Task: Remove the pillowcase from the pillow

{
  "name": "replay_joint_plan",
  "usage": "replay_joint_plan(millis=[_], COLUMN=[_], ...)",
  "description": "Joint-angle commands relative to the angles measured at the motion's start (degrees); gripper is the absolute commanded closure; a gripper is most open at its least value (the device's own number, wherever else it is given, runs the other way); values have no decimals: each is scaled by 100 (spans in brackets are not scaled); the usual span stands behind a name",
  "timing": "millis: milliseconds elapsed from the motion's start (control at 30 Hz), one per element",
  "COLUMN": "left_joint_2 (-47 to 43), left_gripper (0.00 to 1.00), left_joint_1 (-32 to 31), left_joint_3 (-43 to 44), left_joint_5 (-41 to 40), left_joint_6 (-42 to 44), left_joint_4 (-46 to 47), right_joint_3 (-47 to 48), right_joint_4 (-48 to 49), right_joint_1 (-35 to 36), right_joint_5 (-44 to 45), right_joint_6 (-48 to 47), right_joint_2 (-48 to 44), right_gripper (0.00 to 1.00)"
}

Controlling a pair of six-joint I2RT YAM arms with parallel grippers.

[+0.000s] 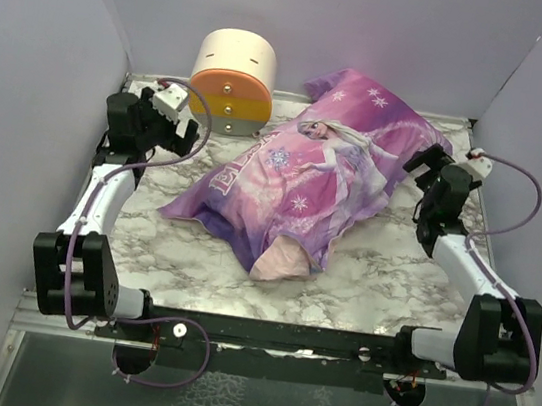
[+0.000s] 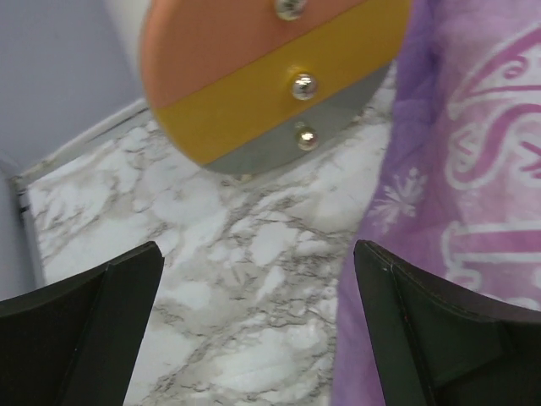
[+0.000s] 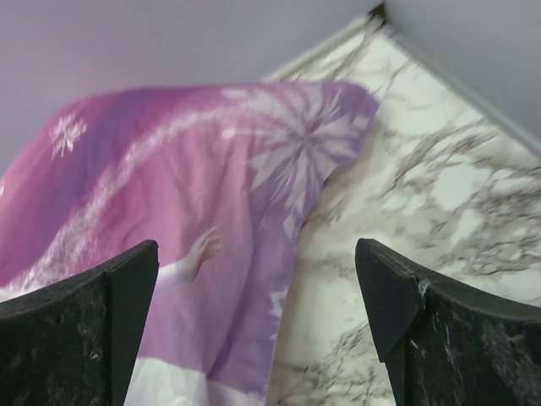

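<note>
The pillowcase (image 1: 315,174), purple-pink with a cartoon princess and snowflakes, lies stuffed and diagonal across the middle of the marble table (image 1: 381,279). Its near end (image 1: 283,258) gapes and shows pale pink. The pillow is hidden inside it. My left gripper (image 1: 187,137) hangs open beside the case's left edge, over bare table. In the left wrist view the left gripper (image 2: 254,283) holds nothing, and the pillowcase (image 2: 473,169) lies by its right finger. My right gripper (image 1: 420,169) is open at the case's far right side. Seen from the right wrist, this gripper (image 3: 256,271) straddles the pillowcase (image 3: 186,186) edge.
A cream-and-orange round drawer unit (image 1: 232,82) stands at the back left, close to the left gripper; its knobbed front (image 2: 262,76) fills the top of the left wrist view. Grey walls enclose the table on three sides. Bare marble (image 3: 439,186) lies right of the case.
</note>
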Motion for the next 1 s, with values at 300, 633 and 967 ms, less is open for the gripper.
replay_joint_plan(millis=[300, 633, 967], left_joint_2=[-53, 664, 904], left_gripper=[1, 1, 16], left_joint_1=[-3007, -4716, -5450], left_joint_3=[1250, 2071, 1852], left_joint_5=[1034, 1112, 793], left_joint_6=[2018, 1644, 1739], left_joint_4=[-4594, -5411, -4963], right_joint_3=[3394, 4106, 2668], right_joint_4=[-2722, -3249, -2619], right_joint_1=[-244, -94, 313], right_joint_5=[-2508, -2801, -1948], right_joint_6=[176, 222, 406], right_joint_2=[2410, 3400, 2408], right_gripper=[0, 11, 59])
